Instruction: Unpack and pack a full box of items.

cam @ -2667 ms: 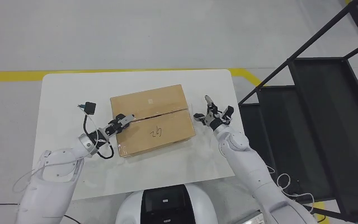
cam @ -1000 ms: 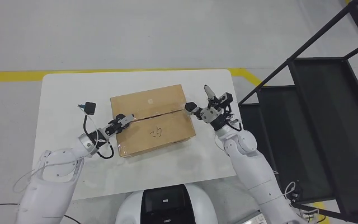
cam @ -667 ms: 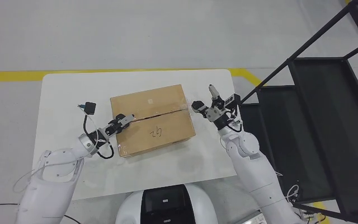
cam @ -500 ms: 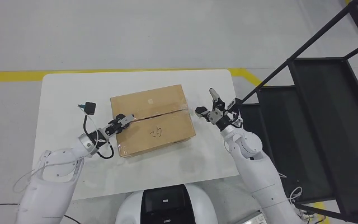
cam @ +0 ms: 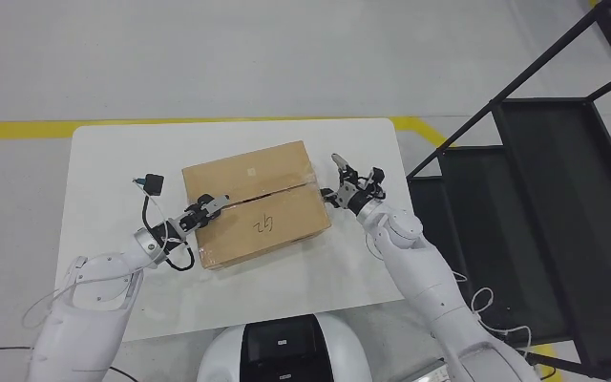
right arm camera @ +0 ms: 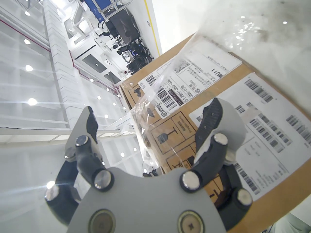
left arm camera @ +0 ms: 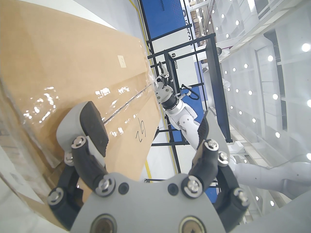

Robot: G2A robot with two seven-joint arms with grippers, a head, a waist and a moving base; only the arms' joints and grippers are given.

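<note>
A closed cardboard box (cam: 253, 201), taped along its top seam and marked with handwriting, lies in the middle of the white table (cam: 105, 239). My left gripper (cam: 205, 208) is open at the box's left end, one finger resting over the top near the taped seam (left arm camera: 116, 98). My right gripper (cam: 334, 180) is open at the box's right end, close to its upper edge. In the right wrist view my right gripper (right arm camera: 151, 120) faces the box's labelled end (right arm camera: 218, 103), where a strip of clear tape (right arm camera: 155, 90) runs down. The left wrist view has my left gripper (left arm camera: 150, 127) over the box top (left arm camera: 60, 61).
A small black device on a cable (cam: 151, 181) is mounted on my left arm, left of the box. A black metal stair frame (cam: 516, 143) stands just beyond the table's right edge. The table has bare surface behind and in front of the box.
My right gripper drew back from the box, then came in again against its right end. The box has shifted and turned slightly to the left. The left arm has stayed put.
</note>
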